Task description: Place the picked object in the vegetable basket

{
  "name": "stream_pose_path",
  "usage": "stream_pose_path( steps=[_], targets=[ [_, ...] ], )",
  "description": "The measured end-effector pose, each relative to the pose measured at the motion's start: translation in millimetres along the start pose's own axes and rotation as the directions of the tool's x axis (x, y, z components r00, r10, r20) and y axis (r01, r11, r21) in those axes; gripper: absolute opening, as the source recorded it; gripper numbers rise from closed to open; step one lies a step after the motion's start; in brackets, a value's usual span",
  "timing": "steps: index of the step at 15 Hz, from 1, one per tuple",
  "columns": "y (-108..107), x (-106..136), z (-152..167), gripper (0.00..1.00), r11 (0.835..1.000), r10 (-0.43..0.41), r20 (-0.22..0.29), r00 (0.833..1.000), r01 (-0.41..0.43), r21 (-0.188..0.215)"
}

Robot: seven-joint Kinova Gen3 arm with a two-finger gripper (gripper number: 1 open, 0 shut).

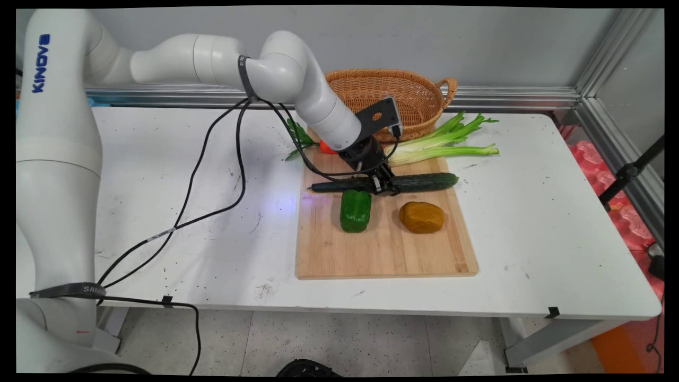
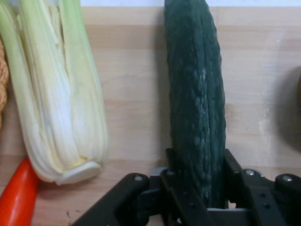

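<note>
1. The gripper (image 1: 383, 185) is down on the wooden cutting board (image 1: 382, 249), its two fingers (image 2: 175, 165) clamped on either side of a dark green cucumber (image 1: 424, 182)
2. The cucumber lies lengthwise across the far half of the board, its right tip reaching just past the board's right edge; in the hand view it runs straight up from between the fingers
3. Nearer the camera on the board sit a green bell pepper (image 1: 355, 210) and a brownish-yellow lump (image 1: 421, 217), perhaps a potato, apart from each other
4. Beyond the cucumber lies a bunch of celery (image 1: 440, 146), its pale base on the board and its leafy ends on the white table (image 1: 557, 223)
5. A red-orange vegetable (image 2: 18, 197) lies just beside the celery's base, mostly hidden by the arm in the main view
6. A wicker basket (image 1: 419, 95) stands behind the board, against the wall
</note>
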State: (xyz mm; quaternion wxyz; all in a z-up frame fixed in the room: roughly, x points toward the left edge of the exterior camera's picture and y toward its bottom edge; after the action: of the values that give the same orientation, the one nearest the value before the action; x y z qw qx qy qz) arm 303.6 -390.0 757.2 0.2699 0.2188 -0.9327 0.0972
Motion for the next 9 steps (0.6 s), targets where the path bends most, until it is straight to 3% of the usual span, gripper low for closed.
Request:
stream_pose_path(
  steps=[9],
  targets=[
    [-9.1, 24.7, -38.5, 0.0, 1.0, -0.01, 0.003, 1.0, 0.01, -0.011]
  ],
)
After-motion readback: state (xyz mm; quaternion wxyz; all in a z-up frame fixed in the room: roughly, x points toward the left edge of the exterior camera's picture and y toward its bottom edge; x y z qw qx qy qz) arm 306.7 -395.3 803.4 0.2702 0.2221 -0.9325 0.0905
